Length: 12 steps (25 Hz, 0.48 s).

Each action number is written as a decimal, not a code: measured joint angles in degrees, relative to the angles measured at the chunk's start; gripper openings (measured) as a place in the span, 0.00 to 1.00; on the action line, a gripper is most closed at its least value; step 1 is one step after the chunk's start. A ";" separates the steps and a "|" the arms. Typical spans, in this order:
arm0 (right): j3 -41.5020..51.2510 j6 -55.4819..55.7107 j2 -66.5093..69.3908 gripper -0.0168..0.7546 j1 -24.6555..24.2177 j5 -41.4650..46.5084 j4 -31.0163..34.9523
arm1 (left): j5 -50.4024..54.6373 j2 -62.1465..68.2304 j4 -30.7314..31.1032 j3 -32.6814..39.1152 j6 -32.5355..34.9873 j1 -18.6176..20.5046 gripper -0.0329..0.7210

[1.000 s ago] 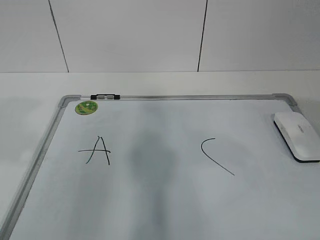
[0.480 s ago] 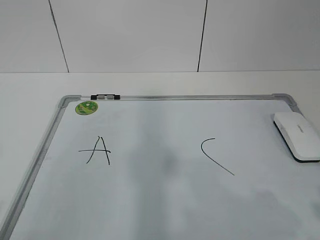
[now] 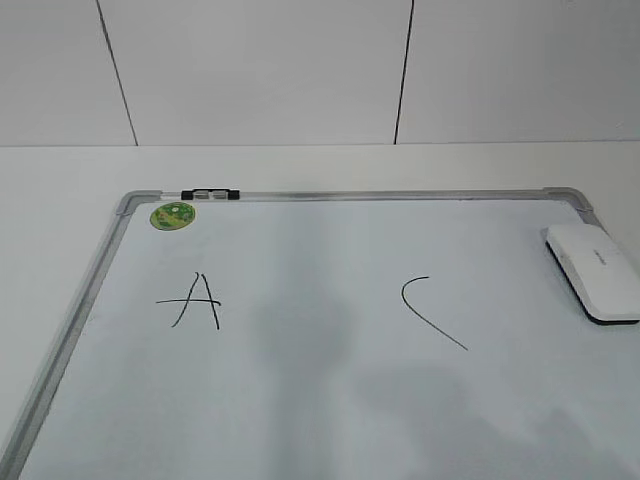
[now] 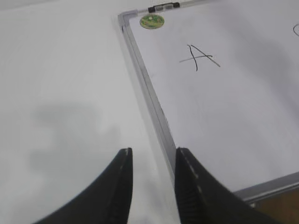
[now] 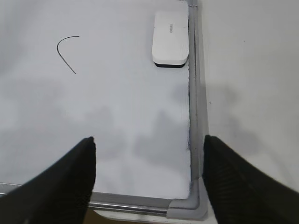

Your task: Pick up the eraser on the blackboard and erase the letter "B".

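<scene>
The blackboard [image 3: 300, 400] is a white board with a grey frame lying flat on the table. The white eraser [image 3: 592, 271] lies at its right edge; it also shows in the right wrist view [image 5: 170, 38], next to the frame. A black "A" [image 3: 195, 300] and a black C-like curve [image 3: 430, 312] are on the board. No letter "B" shows between them. My left gripper [image 4: 153, 156] is open and empty over the board's left frame edge. My right gripper [image 5: 148, 143] is open and empty above the board's near right corner. Neither gripper shows in the exterior view.
A round green magnet [image 3: 173, 214] sits at the board's far left corner, by a small black-and-silver clip [image 3: 211, 192] on the top frame. White table surrounds the board, with a tiled wall behind. The table's front edge shows in both wrist views.
The dark shadow over the middle of the board has faded and other faint shadows have appeared at the lower right. Eraser and letters have not moved.
</scene>
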 joint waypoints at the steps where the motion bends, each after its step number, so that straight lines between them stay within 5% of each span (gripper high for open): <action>1: 0.10 -0.01 0.00 0.74 0.00 -0.28 0.00 | -1.39 0.00 -0.09 0.70 0.00 0.00 0.36; 12: 1.46 -0.09 0.00 0.74 0.00 -2.67 0.21 | -3.73 0.00 -0.09 1.89 0.00 0.00 0.36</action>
